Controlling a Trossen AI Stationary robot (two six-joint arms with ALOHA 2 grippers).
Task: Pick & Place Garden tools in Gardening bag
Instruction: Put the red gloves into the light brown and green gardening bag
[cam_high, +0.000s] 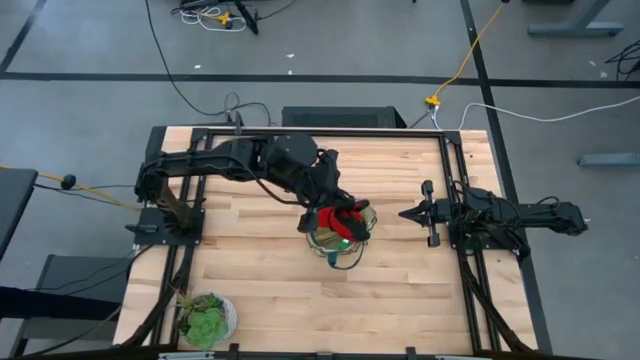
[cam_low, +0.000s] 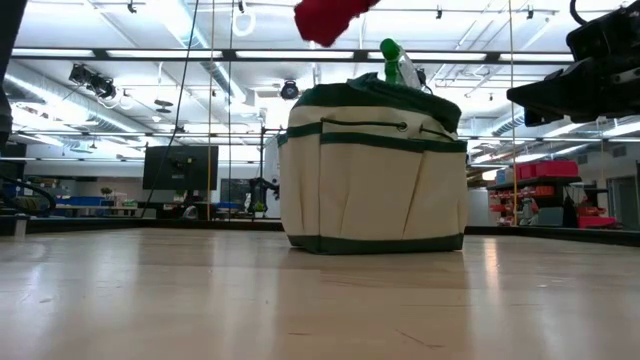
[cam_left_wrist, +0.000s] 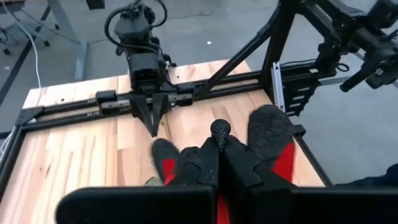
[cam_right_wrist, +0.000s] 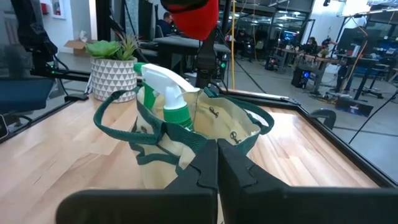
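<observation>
The tan gardening bag (cam_low: 375, 170) with a dark green rim stands on the table's middle; it also shows in the high view (cam_high: 345, 238). The green spray bottle (cam_right_wrist: 166, 93) stands inside the bag, with its white nozzle above the rim. My left gripper (cam_left_wrist: 217, 163) is shut on the red-and-black glove bundle (cam_high: 335, 218), held above the bag's opening (cam_low: 325, 18). My right gripper (cam_high: 415, 213) is shut and empty, to the right of the bag, pointing at it. The hand rakes do not show. My left gripper pinches the glove bundle between its two shut fingers, which come from above and slant down. Red cloth (cam_left_wrist: 285, 158) and black glove fingers (cam_left_wrist: 268, 127) stick out past the fingertips. The bundle is lifted clear, over the bag's rim (cam_low: 360, 95).
A green leafy plant in a white pot (cam_high: 205, 318) stands at the table's near left corner. Dark frame rails (cam_high: 455, 180) run along the table's left, right and far edges. Bare wood lies in front of the bag (cam_high: 330, 300).
</observation>
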